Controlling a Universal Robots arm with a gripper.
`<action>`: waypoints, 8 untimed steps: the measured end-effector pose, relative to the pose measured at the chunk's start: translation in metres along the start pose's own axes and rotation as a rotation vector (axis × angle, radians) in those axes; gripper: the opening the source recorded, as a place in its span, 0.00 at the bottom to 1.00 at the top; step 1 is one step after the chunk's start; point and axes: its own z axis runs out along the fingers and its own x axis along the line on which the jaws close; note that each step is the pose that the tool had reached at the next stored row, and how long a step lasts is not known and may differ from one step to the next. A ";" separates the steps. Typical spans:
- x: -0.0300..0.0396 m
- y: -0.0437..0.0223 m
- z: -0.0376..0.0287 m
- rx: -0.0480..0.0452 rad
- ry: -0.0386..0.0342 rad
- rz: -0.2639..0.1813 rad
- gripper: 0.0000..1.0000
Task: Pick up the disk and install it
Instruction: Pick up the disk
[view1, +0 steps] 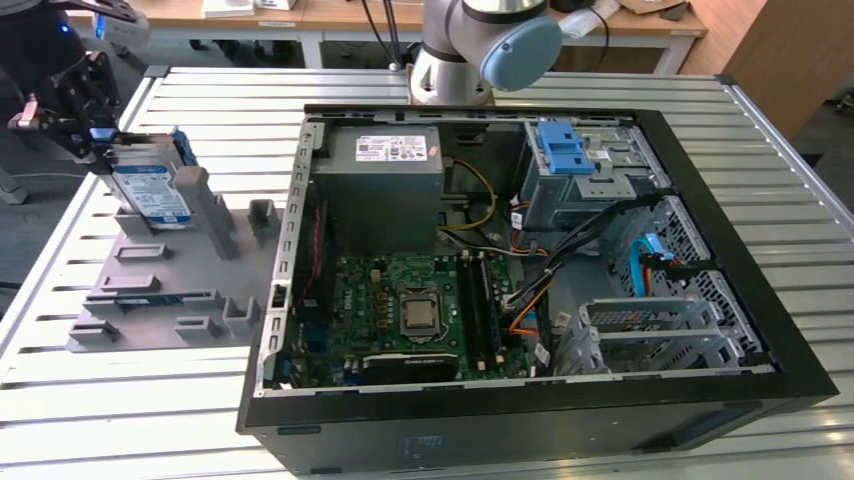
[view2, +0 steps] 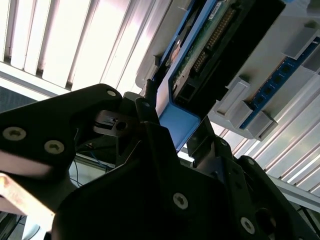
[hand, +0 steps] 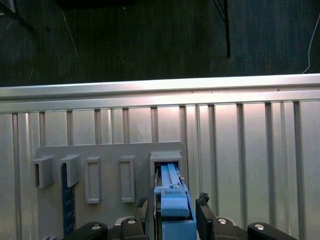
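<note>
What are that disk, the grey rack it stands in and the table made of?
The disk: silvery body with a dull sheen, probably metal, under a paper-like label. Its side rails look like matte blue plastic. The rack: uniform matte grey, probably plastic, perhaps printed. The table: ribbed, brightly reflecting slats, likely aluminium.

The arm (view1: 461, 50) rises from its base at the far side of the table in the exterior view, a grey joint with a blue cap at its elbow; the black gripper (view1: 96, 135) hangs far over on the exterior view's left, tilted, pointing downward; in both wrist views the gripper (hand: 172, 202) (view2: 175, 120) sits at the blue upper end of the disk (view1: 147, 190).
</note>
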 end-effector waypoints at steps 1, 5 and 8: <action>0.0000 0.0000 0.0001 0.0000 0.0001 0.000 0.49; 0.0000 0.0000 0.0003 0.0001 0.0002 0.000 0.49; 0.0000 0.0000 0.0004 0.0001 0.0002 0.000 0.49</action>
